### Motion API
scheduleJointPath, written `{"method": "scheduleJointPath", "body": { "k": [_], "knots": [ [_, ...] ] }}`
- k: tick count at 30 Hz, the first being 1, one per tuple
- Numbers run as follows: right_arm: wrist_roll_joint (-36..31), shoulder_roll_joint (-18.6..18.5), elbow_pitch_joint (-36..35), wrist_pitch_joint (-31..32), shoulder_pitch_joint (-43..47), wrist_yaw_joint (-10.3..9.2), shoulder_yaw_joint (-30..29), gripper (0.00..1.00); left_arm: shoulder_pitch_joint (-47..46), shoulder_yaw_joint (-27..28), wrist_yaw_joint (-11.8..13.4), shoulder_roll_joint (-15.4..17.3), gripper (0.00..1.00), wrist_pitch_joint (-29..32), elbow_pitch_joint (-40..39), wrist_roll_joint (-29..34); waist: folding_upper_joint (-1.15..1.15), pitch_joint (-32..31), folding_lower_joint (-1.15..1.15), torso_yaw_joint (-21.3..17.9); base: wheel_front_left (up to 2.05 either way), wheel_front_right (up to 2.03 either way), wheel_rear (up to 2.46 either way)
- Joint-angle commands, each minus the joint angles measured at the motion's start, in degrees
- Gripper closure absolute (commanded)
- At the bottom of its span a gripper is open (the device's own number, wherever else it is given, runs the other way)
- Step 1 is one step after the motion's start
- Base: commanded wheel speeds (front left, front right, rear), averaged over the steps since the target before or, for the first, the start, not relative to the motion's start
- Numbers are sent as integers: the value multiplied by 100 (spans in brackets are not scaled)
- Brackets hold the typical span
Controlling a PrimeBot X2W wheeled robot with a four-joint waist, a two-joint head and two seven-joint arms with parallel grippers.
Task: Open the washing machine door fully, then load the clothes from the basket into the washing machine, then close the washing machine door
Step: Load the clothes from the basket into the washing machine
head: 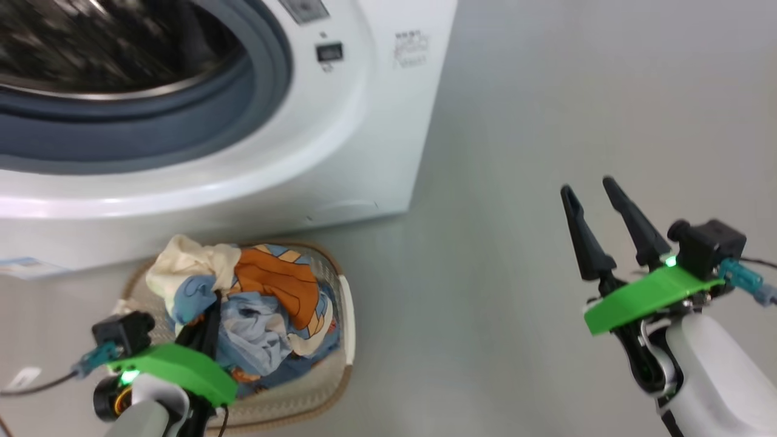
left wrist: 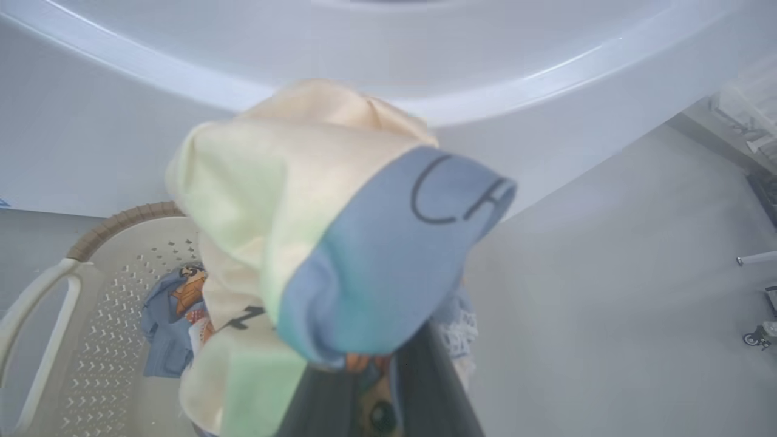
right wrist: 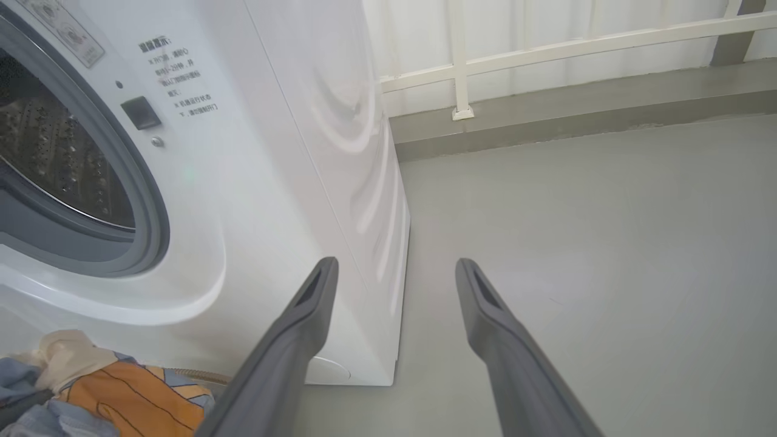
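The left gripper pinches the clothes bunched over the basket at the washing machine's foot; the drum lies farther and higher; the right gripper hangs spread and empty, well right.

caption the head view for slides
Left gripper shut on clothes at the basket before the washing machine; right gripper open

The clothes lie in the basket, on the floor just before the washing machine.
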Motion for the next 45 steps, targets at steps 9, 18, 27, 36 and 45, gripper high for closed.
{"method": "scheduleJointPath", "body": {
  "k": [9, 18, 27, 36, 45],
  "knots": [
    [126, -183, -44, -45, 620, 25, -4, 0, 928, 1251, 4, -4, 100, -77, -1452, 642, 0, -1383, 0, 577, 0, 0, 0],
    [170, -242, -52, -45, 908, 25, -10, 0, 1414, 1921, 111, -346, 100, -77, -2597, 1348, 0, -1814, 0, 707, 0, 0, 0],
    [166, -355, -94, -45, 1006, 25, 6, 0, 1690, 2067, 406, -328, 100, -77, -3329, 1884, 0, -1996, 0, 705, 0, 0, 0],
    [146, -430, -144, -45, 1036, 25, 1, 0, 1780, 2094, 541, -427, 100, -77, -3707, 2058, 0, -2005, 0, 677, 0, 0, 0],
    [120, -464, -188, -45, 974, 25, 32, 0, 1065, 2071, 525, -395, 100, -77, -3676, 2271, 0, -1741, 0, 643, 0, 0, 0]
  ]
}}
